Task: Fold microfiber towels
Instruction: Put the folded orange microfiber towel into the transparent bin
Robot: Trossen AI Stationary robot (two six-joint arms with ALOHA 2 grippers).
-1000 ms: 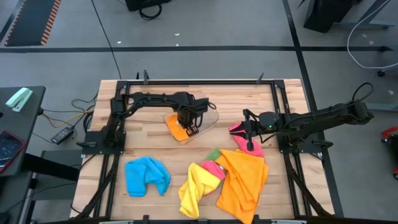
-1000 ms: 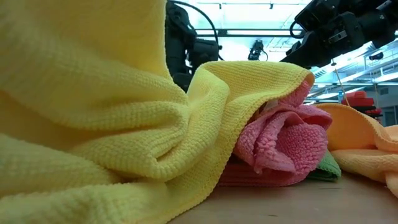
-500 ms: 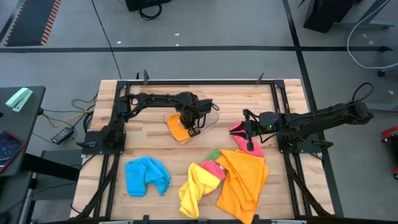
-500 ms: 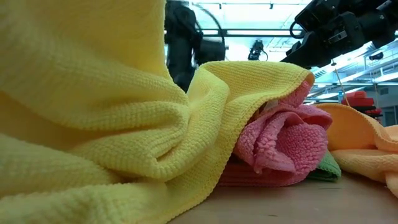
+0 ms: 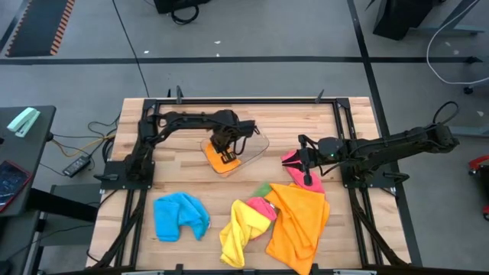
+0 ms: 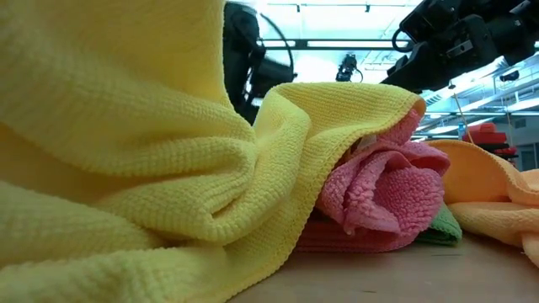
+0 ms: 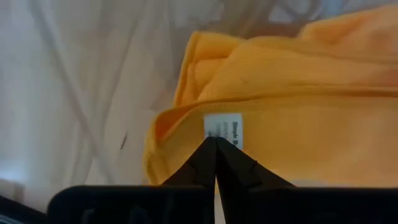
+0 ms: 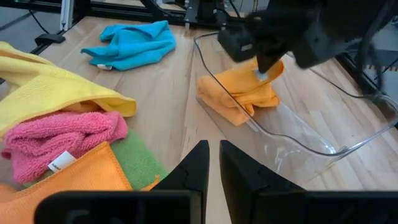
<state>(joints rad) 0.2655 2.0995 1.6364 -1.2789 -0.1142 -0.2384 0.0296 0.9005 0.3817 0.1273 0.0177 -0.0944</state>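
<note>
The left gripper [image 5: 227, 150] was positioned over the clear plastic tub [image 5: 256, 150] at the far centre of the wooden table [image 5: 176, 172], above the folded orange towel [image 5: 221, 160] lying in that tub. In the left wrist view its two dark fingers [image 7: 198, 163] were pressed together, tips meeting at the white label [image 7: 223, 130] of that towel; the pictures did not settle whether the label or the cloth was pinched between them.

The right gripper [image 5: 307, 174] hung near the right side of the table, above the edge of a pink towel [image 5: 299, 166]. In the right wrist view its fingers [image 8: 191, 166] stood nearly together with a narrow gap and nothing between them; whether they counted as closed could not be told.

The remaining towels lay on the near half of the table:
- A blue towel [image 5: 180, 215] lay crumpled at the near left, well apart from the others.
- A yellow towel [image 5: 241, 231] lay crumpled near the centre, overlapping a second pink towel [image 5: 261, 207].
- A large orange towel [image 5: 299, 221] was spread at the near right, partly covering a green towel [image 5: 263, 189].

In the low view, the yellow towel filled most of the foreground.
</note>
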